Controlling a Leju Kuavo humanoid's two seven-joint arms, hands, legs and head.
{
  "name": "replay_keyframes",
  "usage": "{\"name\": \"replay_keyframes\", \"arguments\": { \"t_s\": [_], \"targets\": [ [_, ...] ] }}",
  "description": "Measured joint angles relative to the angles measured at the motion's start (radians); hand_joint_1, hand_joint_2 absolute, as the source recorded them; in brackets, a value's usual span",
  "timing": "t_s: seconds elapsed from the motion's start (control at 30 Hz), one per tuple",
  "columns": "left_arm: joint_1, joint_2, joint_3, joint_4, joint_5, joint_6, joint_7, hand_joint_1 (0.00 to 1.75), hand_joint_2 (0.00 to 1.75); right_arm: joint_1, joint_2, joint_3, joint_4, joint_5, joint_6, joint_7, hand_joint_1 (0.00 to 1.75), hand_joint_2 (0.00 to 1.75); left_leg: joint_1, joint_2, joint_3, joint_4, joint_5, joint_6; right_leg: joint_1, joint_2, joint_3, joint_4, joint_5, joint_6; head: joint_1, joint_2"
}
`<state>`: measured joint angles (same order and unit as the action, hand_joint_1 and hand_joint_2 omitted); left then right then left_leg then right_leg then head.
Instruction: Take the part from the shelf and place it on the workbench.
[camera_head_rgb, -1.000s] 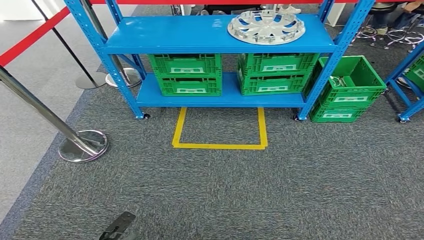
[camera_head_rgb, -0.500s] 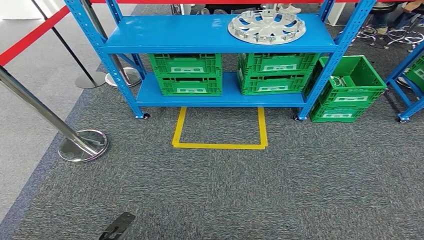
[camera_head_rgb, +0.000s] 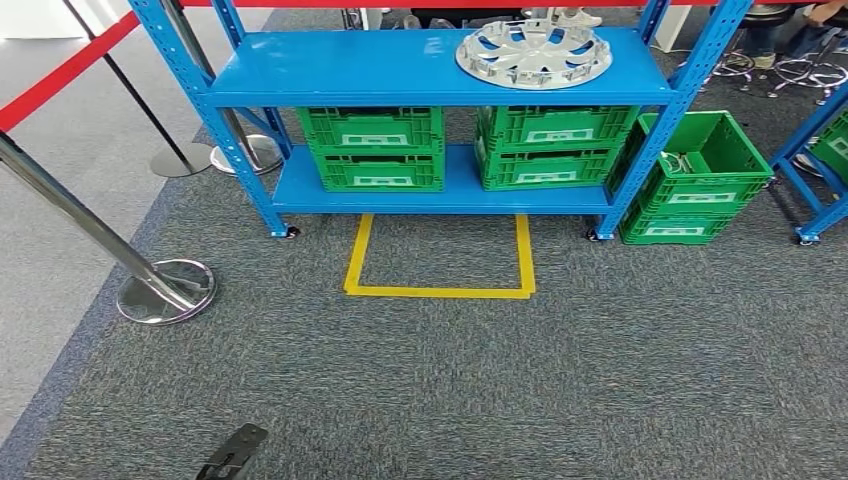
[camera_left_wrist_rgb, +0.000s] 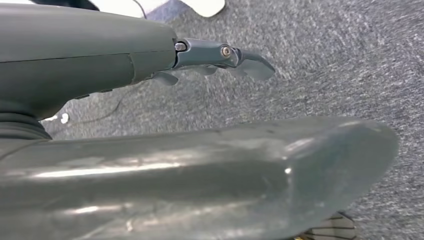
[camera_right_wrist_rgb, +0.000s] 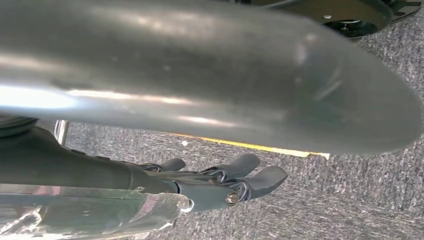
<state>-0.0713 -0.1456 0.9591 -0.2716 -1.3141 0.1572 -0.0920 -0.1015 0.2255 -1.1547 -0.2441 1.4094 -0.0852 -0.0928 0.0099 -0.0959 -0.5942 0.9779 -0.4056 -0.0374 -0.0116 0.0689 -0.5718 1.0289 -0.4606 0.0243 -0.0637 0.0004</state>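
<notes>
A blue steel shelf (camera_head_rgb: 440, 70) stands on grey carpet (camera_head_rgb: 560, 390), a silver wheel cover (camera_head_rgb: 533, 53) lying flat on the right of its upper deck. On the lower deck sit two stacks of green crates (camera_head_rgb: 372, 148) (camera_head_rgb: 548, 147), their contents hidden by the deck above. Another stack of two green crates (camera_head_rgb: 700, 175) rests on the floor just right of the shelf, the upper one open-topped, with what looks like a few pale cables in one corner. A yellow tape outline (camera_head_rgb: 440, 262) marks the carpet before the shelf; a chrome stanchion (camera_head_rgb: 160, 285) stands at left. The left hand (camera_left_wrist_rgb: 220, 60) hangs over carpet, fingers extended and apart, holding nothing. The right hand (camera_right_wrist_rgb: 225, 182) likewise hangs released, fingers loosely spread, touching nothing.
</notes>
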Motion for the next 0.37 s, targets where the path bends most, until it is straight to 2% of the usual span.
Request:
{"name": "replay_keyframes", "arguments": {
  "t_s": [0.37],
  "targets": [
    [0.0,-0.001,0.039,0.0,0.022,-0.006,-0.006,0.0,0.0,0.0,0.0,0.0,0.0,0.022,-0.003,-0.024,0.0,0.0,0.0,0.0,0.0,0.0,0.0,0.0,0.0,0.0,0.0,0.0,0.0,0.0,0.0,0.0]
  ]
}}
